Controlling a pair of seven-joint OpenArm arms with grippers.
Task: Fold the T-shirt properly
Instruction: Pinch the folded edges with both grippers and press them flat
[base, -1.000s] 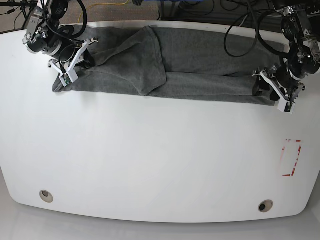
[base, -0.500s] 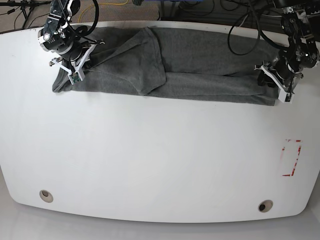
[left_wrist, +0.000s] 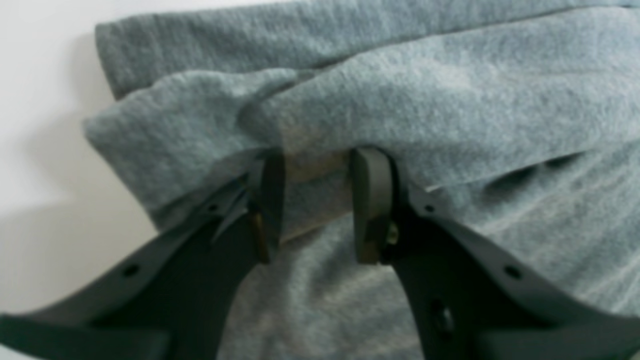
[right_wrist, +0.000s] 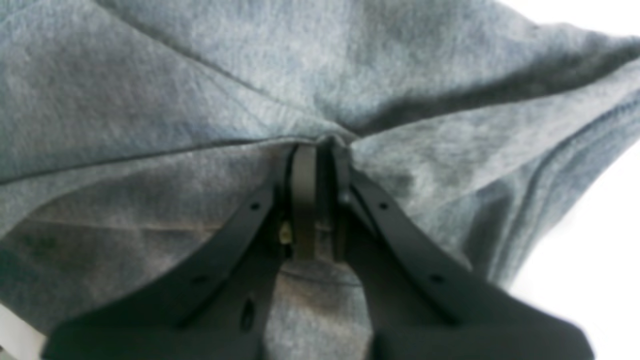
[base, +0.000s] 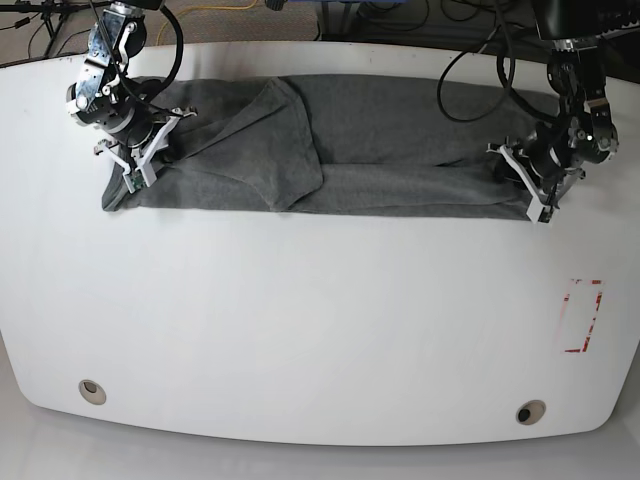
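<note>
The grey T-shirt (base: 400, 140) lies as a long band across the far part of the white table (base: 320, 320), one flap folded over left of the middle. At the shirt's right end my left gripper (base: 535, 190) stands low. In the left wrist view the left gripper (left_wrist: 317, 167) has a thick fold of T-shirt (left_wrist: 450, 100) pinched between its pads. My right gripper (base: 135, 165) is at the shirt's left end. The right wrist view shows the right gripper (right_wrist: 320, 150) closed tight on a gathered ridge of T-shirt (right_wrist: 200, 90).
A red-outlined rectangle (base: 583, 316) is marked on the table at the right. Two round holes (base: 92, 391) (base: 531, 411) sit near the front edge. Cables (base: 480, 60) hang beyond the far edge behind the arms.
The left gripper's jaws have narrowed onto the shirt's right end and moved left. The right gripper has shifted slightly down at the left end. The shirt has slid a little leftward.
</note>
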